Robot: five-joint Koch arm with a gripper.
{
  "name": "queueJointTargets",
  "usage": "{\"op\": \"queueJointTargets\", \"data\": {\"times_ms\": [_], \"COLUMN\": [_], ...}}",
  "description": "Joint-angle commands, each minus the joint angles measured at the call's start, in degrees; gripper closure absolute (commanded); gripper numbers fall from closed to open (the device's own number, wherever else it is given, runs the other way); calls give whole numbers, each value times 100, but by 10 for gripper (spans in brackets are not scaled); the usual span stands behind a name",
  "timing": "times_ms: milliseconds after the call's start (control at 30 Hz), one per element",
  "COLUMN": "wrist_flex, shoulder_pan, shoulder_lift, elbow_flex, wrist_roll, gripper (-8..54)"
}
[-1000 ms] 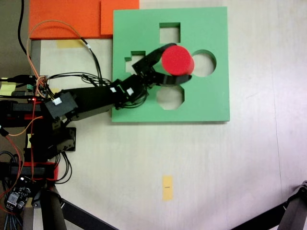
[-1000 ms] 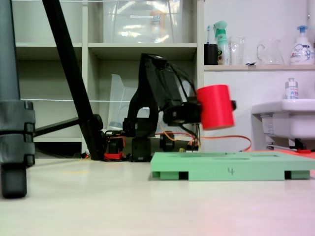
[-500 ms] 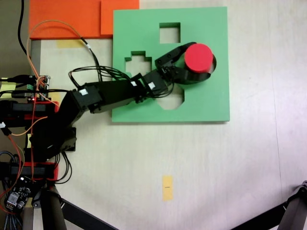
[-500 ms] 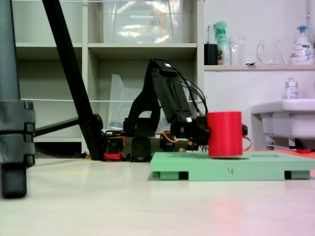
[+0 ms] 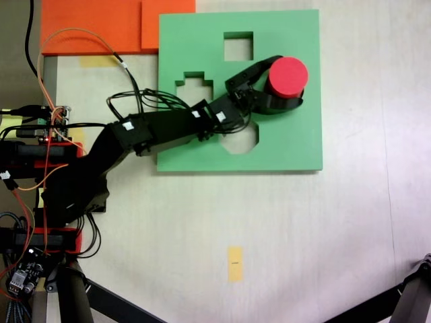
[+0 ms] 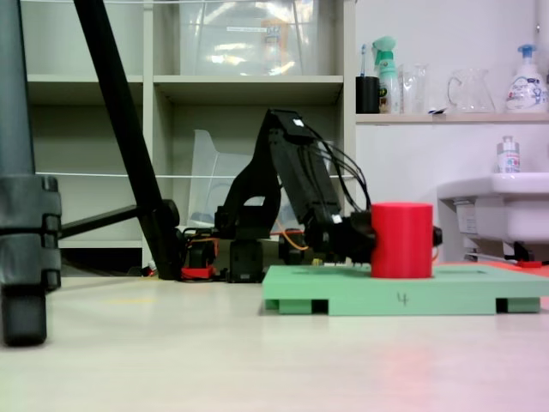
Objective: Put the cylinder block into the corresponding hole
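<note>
The red cylinder block (image 5: 287, 74) stands upright over the right part of the green foam board (image 5: 283, 145). My gripper (image 5: 291, 82) is shut on the cylinder block, with one black jaw on each side of it. The round hole lies under the cylinder and the jaws and is hidden. In a fixed view from the side, the cylinder block (image 6: 401, 240) has its lower edge level with the top of the board (image 6: 377, 296). I cannot tell how deep it sits.
The board also has a square cut-out (image 5: 238, 46), a stepped cut-out (image 5: 194, 87) and an octagonal cut-out (image 5: 244, 140) partly under my arm. Orange foam sheets (image 5: 101, 23) lie at the upper left, cables and electronics (image 5: 40, 128) at the left. Tripod legs (image 5: 411, 296) cross the bottom corners.
The gripper carried the cylinder from above the board's middle to the right, then lowered it. It now sits slightly further right and lower, upright at the board's surface.
</note>
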Motion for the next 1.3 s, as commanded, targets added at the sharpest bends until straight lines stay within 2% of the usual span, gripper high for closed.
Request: {"op": "queueJointTargets", "data": {"times_ms": [0, 267, 300, 333, 367, 500, 633, 867, 1000, 1133, 1233, 1267], "wrist_flex": [-272, -255, -264, -272, -272, -264, 158, 369, 1714, 4034, 4948, 5177], "shoulder_pan": [0, 18, 18, 18, 18, 88, 88, 79, 211, 624, 1090, 1204], "shoulder_lift": [97, -26, -26, -26, -26, 193, 448, 984, 2716, 4790, 6029, 6275], "elbow_flex": [-246, -501, -501, -457, -413, 18, 334, 905, 1784, 2224, 2505, 2540], "wrist_roll": [9, 18, 9, 9, 9, -352, -729, -817, -1758, -3480, -4605, -4878], "gripper": [220, 218, 184, 108, 67, 54, -67, -68, -67, -58, 84, 99]}}
